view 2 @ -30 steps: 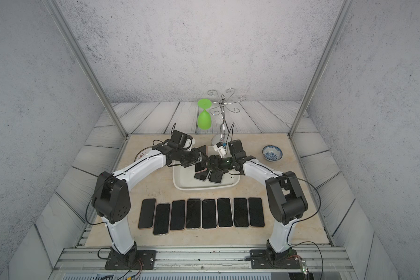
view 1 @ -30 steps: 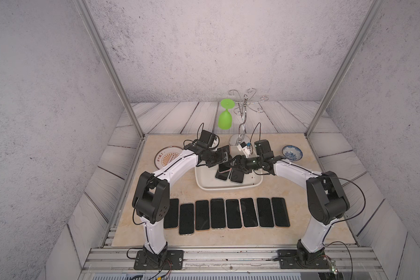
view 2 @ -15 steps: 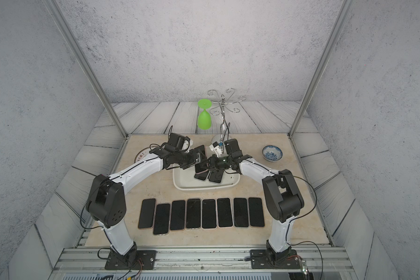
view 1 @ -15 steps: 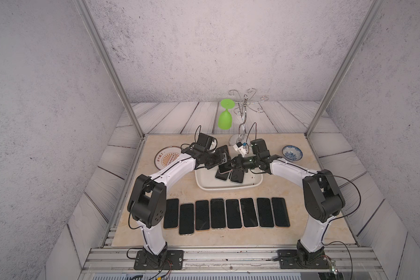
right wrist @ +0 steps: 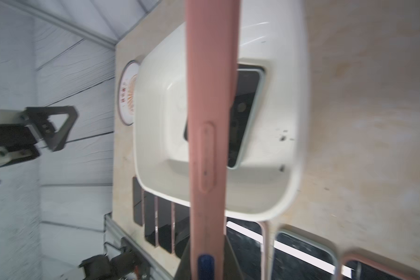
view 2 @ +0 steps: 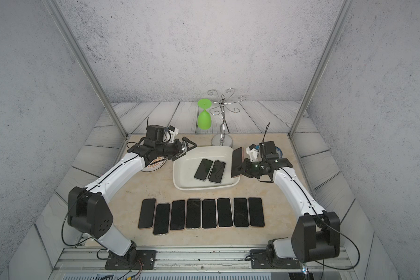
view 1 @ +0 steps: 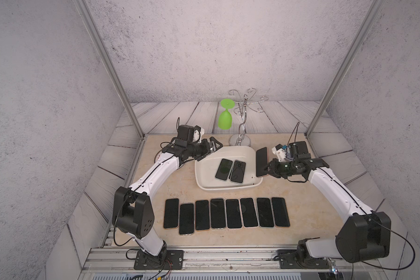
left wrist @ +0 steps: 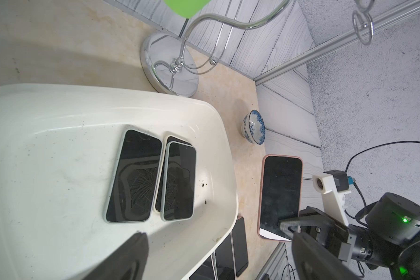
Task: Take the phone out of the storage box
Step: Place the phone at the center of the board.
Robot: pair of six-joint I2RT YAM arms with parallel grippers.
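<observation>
The right jaws pinch the phone by its lower end, long axis roughly upright, outside the right rim of the storage box, apparently clear of the bench. The left jaws stand spread, farther off.

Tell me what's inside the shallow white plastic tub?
Inside the shallow white plastic tub lie a black-screened phone and its black-screened neighbour. A third phone peeks from beneath the neighbour; the rest is covered.

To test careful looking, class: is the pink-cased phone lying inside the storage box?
No, the right end effector holds the pink-cased phone upright beside the storage box, outside its rim.
</observation>
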